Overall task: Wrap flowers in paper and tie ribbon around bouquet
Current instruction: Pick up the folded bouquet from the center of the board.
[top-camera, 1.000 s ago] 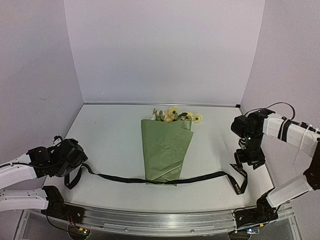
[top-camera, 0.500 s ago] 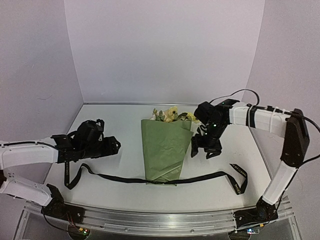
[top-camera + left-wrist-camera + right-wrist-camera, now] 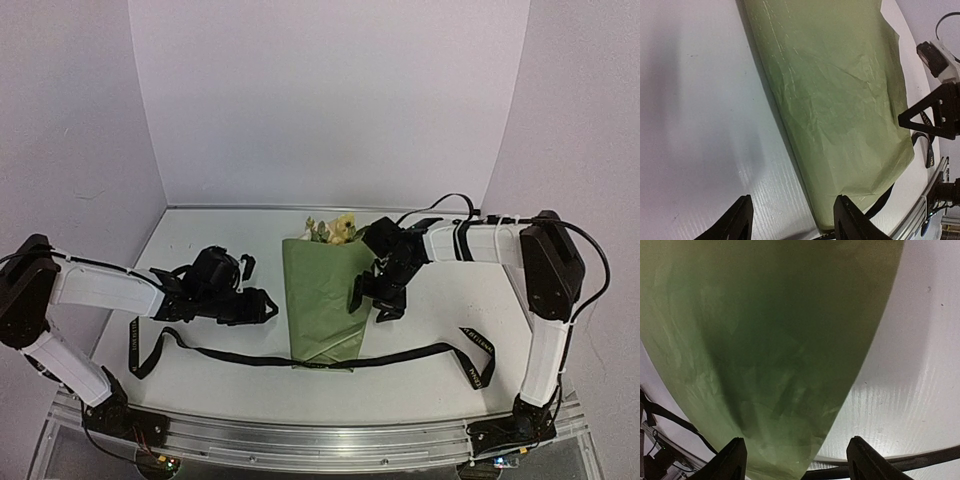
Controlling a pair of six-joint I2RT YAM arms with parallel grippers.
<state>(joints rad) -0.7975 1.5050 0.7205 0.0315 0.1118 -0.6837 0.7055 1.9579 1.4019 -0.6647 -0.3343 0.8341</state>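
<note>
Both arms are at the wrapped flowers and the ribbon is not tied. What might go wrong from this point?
1. The left end effector and right end effector, both open, flank the creased olive-green paper cone; a squeeze may crumple or unfold it.
2. The long black ribbon crosses the cone's narrow end, so nudging the cone may drag it off centre.
3. The pale yellow flowers sit by the right arm, which may brush them.

Olive-green bouquet (image 3: 330,300) flat across a loose black ribbon (image 3: 230,357)

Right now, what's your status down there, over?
Left fingers and right fingers open, empty, flanking bouquet. Bouquet wrapped, lying across ribbon, untied. Nothing blocking.
</note>
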